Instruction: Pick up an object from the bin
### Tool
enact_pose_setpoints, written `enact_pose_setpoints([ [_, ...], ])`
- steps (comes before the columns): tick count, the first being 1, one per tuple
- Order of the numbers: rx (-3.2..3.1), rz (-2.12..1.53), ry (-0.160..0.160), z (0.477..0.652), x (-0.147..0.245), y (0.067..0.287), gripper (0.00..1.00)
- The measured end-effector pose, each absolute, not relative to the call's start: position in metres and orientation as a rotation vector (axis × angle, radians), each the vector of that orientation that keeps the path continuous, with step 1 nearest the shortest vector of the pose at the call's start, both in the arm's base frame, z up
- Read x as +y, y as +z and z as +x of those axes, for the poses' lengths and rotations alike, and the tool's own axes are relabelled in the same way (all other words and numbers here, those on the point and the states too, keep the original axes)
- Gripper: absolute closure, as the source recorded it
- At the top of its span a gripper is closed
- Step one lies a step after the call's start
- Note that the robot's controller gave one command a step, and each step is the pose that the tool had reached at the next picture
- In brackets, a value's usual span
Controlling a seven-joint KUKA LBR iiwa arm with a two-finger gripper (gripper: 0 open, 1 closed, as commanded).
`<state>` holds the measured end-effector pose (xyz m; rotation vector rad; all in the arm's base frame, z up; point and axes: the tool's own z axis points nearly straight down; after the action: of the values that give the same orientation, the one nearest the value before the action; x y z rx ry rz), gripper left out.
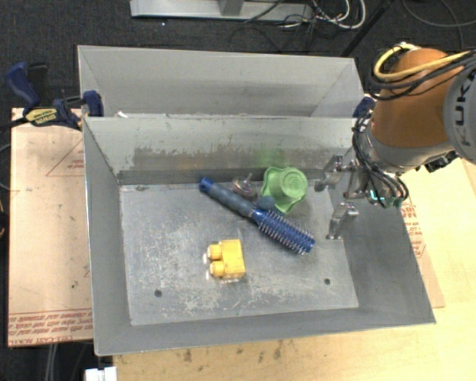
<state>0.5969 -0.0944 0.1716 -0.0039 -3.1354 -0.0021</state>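
Orange wrist cover (408,105), yellow cable loop (397,52), apparently grey gripper (326,211)

Bare bin floor (163,240) left of brush (250,210)

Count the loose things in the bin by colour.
Blue: 1, brush
Green: 1, cup
Yellow: 1, block
Greyish: 1, small piece by the brush, kind unclear
Total: 4
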Motion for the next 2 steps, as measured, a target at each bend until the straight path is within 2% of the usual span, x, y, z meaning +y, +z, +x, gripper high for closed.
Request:
enact_pose_setpoints([
  [1, -3.138, 0.297, 0.004, 0.5649, -0.0592, 0.0745, 0.0],
  [2, -3.145, 0.301, 0.005, 0.5671, -0.0591, 0.0776, 1.0],
])
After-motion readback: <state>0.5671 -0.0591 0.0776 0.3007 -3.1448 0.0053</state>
